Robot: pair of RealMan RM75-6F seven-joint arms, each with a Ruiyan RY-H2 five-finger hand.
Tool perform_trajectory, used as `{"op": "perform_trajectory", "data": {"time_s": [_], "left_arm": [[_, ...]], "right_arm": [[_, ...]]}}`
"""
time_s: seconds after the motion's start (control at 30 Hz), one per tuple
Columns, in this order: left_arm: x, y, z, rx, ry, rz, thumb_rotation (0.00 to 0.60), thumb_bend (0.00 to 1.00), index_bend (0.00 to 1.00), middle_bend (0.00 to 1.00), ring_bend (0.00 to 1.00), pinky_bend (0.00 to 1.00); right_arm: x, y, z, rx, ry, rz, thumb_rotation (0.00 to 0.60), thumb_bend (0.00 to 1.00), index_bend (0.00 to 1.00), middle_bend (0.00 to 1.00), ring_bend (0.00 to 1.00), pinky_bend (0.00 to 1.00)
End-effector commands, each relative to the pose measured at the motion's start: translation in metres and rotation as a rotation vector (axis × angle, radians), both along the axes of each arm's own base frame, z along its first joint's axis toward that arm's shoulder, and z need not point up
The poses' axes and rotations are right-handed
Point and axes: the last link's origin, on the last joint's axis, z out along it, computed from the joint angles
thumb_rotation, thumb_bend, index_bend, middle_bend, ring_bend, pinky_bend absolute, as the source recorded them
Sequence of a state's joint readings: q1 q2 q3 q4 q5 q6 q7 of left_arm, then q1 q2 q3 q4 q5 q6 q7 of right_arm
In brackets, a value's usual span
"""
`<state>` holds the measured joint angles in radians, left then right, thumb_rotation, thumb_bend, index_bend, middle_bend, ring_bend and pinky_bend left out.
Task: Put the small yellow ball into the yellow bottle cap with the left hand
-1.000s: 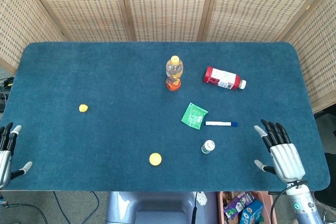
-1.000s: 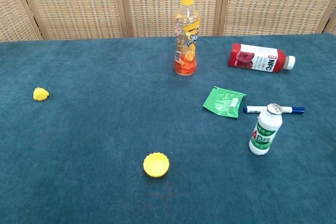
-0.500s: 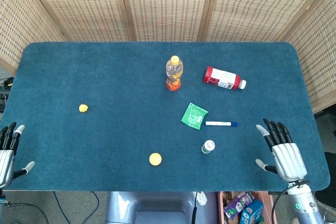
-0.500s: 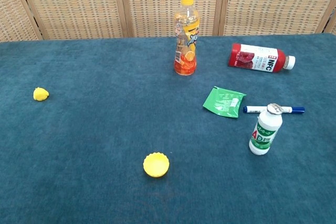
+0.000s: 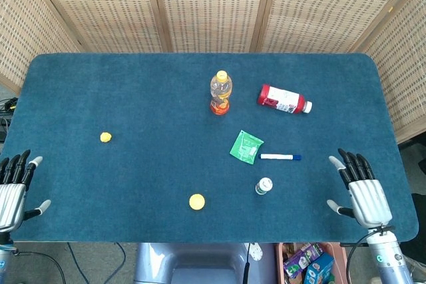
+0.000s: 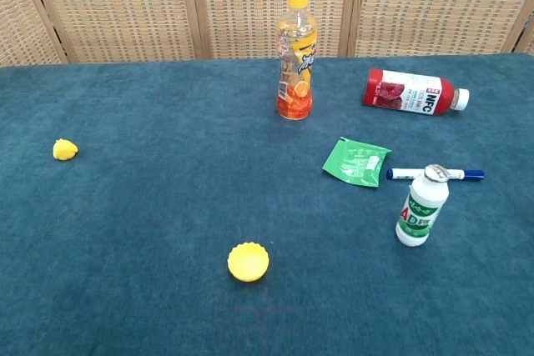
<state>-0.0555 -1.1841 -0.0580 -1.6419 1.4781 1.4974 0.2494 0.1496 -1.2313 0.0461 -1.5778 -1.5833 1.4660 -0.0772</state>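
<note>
Left robot hand sits at the worktop's near left corner, fingers spread, holding nothing. Right robot hand at the near right corner, also splayed and empty. Small yellow ball, roundish and lumpy, lies ahead and right of the left robot hand, well apart. Yellow bottle cap, ridged plastic, open side up, lies farther right. Worktop is blue felt-like fabric with rounded corners; woven rattan screens behind.
</note>
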Motion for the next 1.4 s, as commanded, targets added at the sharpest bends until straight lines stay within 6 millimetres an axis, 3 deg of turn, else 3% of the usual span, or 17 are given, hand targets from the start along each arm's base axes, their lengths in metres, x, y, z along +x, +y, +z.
{"op": "perform_trajectory", "data": {"time_s": [0.03,0.27,0.63,1.03,1.4], "left_arm": [[0.009,0.021,0.004,-0.01,0.017,-0.026,0.6,0.14,0.18,0.0,0.0,0.0],[0.018,0.074,0.004,-0.053,0.054,-0.03,0.6,0.15,0.23,0.0,0.0,0.0],[0.003,0.143,-0.011,-0.096,0.131,0.046,0.6,0.15,0.25,0.0,0.0,0.0],[-0.009,0.186,-0.036,-0.135,0.148,0.091,0.6,0.16,0.31,0.0,0.0,0.0],[-0.017,0.215,-0.077,-0.224,0.155,0.144,0.6,0.17,0.35,0.0,0.0,0.0]], "right_arm": [[-0.002,-0.004,-0.002,0.004,0.004,-0.011,0.6,0.0,0.0,0.0,0.0,0.0],[-0.008,-0.009,-0.003,0.005,0.009,-0.039,0.6,0.0,0.0,0.0,0.0,0.0],[-0.022,-0.016,-0.003,0.002,0.015,-0.102,0.6,0.0,0.0,0.0,0.0,0.0],[-0.03,-0.019,-0.007,0.007,0.04,-0.136,0.6,0.0,0.0,0.0,0.0,0.0],[-0.035,-0.025,-0.013,0.012,0.061,-0.155,0.6,0.0,0.0,0.0,0.0,0.0]]}}
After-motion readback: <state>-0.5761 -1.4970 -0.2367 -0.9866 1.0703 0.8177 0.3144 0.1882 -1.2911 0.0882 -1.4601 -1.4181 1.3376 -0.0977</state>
